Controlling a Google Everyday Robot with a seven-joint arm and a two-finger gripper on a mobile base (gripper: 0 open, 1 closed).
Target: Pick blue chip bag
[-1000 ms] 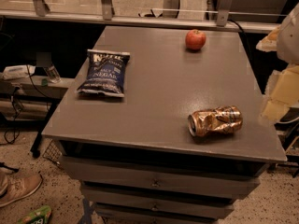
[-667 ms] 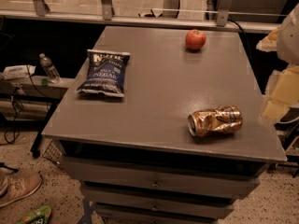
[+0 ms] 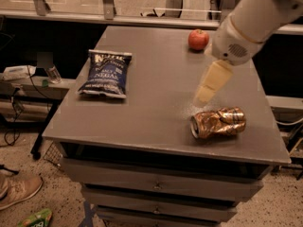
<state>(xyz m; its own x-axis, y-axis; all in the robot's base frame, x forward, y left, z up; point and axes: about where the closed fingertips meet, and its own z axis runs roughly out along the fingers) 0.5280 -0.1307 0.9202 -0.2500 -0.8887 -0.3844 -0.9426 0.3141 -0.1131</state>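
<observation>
The approach was in hand: the gripper [image 3: 204,94], open or closed I could not tell, hung at the table's [image 3: 156,126] right just above the can [image 3: 218,122], well apart from the bag [image 3: 105,73] lying flat at the left, so the next move called for a leftward reach and descent.
</observation>
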